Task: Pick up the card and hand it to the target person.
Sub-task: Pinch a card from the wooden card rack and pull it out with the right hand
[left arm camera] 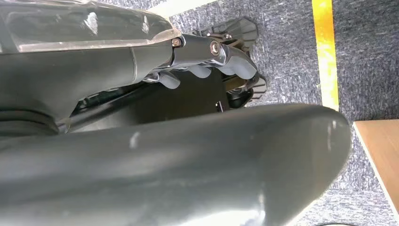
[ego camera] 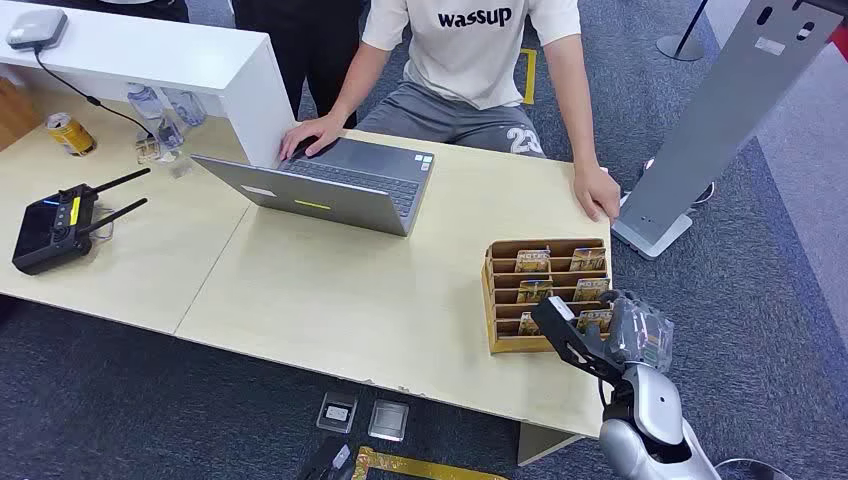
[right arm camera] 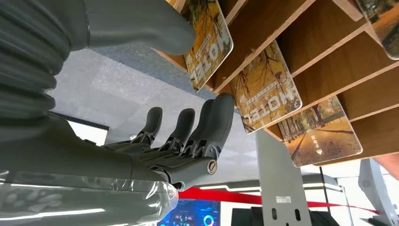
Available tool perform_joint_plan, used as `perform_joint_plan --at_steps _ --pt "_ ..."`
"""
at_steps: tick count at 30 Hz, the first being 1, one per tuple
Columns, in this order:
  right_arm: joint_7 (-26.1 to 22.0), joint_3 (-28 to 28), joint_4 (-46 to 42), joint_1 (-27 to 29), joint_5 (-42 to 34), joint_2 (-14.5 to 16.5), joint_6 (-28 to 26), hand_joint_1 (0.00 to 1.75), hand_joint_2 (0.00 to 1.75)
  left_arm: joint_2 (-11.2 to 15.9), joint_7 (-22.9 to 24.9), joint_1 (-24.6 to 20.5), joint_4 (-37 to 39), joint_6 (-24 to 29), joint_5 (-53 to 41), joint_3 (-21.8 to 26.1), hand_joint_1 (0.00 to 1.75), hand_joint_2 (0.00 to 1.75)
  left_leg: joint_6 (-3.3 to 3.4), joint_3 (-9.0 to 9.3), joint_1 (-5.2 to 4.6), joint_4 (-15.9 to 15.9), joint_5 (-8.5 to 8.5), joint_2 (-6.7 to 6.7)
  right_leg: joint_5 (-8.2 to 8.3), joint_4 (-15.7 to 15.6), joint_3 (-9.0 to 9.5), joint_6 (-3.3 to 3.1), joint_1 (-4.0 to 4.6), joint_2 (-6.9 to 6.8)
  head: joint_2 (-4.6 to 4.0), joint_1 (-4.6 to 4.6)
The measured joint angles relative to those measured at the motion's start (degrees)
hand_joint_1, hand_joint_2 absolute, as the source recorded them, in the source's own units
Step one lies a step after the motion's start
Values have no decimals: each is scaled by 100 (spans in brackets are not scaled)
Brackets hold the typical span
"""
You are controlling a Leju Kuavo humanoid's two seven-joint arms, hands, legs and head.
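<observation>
Card (right arm camera: pixel 263 89) not yet picked, seated with others in wooden rack (ego camera: pixel 500 300) at lower right of head view; right hand (ego camera: pixel 610 335) close by, fingers spread, holding nothing; grasp and handover to person (ego camera: pixel 470 60) remaining.

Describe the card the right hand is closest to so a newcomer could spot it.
On the table's right end stands a wooden card rack. The card sits in its nearest row, right side, just ahead of the right hand; unlike the others, the fingers nearly touch it.
</observation>
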Motion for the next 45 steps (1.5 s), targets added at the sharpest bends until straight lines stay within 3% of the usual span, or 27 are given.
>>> perform_joint_plan --at_steps 14,23,38,42,45 --pt "24 99 179 -35 -155 4 -12 92 175 0 0 0 0 2 0 0 0 0 0 1 0 0 0 0 0 0 0 0 0 0 0 -1" --pt "37 144 226 -36 -173 2 -17 130 175 0 0 1 0 2 0 0 0 0 0 1 0 0 0 0 0 0 0 0 0 0 0 -1" --pt "37 158 235 -39 -221 0 -19 141 175 0 9 1 0 1 0 0 0 0 0 3 0 1 0 1 0 0 1 0 0 0 0 -1" --pt "43 162 233 -39 -220 0 -11 143 175 0 -3 1 0 7 -21 -1 0 175 0 3 0 1 0 1 0 0 1 0 0 1 0 -1" --pt "57 164 232 -39 -230 0 6 143 175 0 -41 0 0 19 -101 -14 0 175 0 4 0 1 0 1 0 0 1 0 0 1 0 -1"
